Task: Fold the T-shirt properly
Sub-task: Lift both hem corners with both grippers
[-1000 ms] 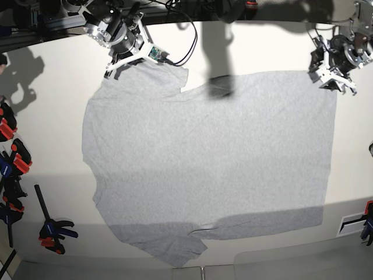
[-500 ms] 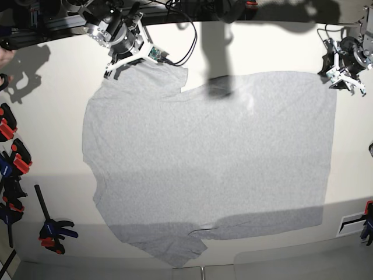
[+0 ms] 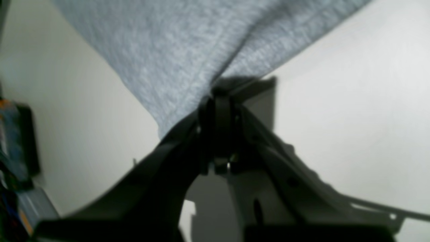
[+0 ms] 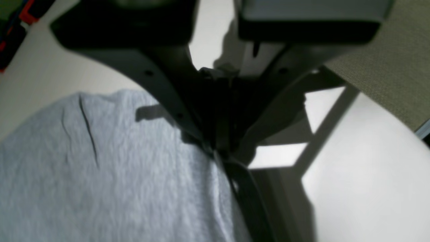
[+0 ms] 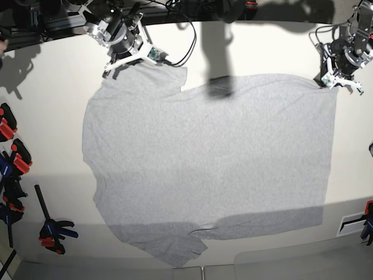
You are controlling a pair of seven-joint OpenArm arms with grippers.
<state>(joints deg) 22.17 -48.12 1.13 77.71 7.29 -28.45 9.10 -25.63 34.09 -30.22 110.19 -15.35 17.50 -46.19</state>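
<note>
The grey T-shirt (image 5: pixel 204 169) lies flat on the white table (image 5: pixel 46 116). The left gripper (image 3: pixel 220 97) pinches the shirt's corner. The right gripper (image 4: pixel 218 148) pinches the sleeve edge, jaws closed tight.

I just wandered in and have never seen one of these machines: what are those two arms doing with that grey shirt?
A two-armed robot is working on folding a grey T-shirt, which lies spread flat on a white table. Each arm has pinched a far corner of it: the left claw is shut on a corner at the hem end, the right claw on the edge of a sleeve. Nothing is folded over yet. Some clamps lie at the table's side, unused.
</note>
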